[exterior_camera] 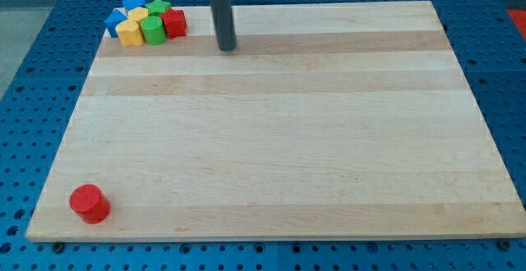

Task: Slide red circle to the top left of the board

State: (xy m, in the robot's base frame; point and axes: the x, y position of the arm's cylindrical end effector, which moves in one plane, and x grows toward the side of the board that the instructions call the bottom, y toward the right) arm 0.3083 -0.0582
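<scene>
The red circle [89, 203] is a short red cylinder near the board's bottom left corner. My tip [226, 48] rests near the view's top, left of centre, far above and to the right of the red circle. A cluster of blocks sits at the board's top left corner, left of my tip: a red block [174, 22], a green cylinder [152, 30], a yellow cylinder [129, 33], a blue block [115, 20], a second blue block [134, 4], a yellow block [138, 14] and a green block [158, 7].
The wooden board [279, 131] lies on a blue perforated table [33, 98]. The arm's dark rod [220, 8] comes down from the view's top edge.
</scene>
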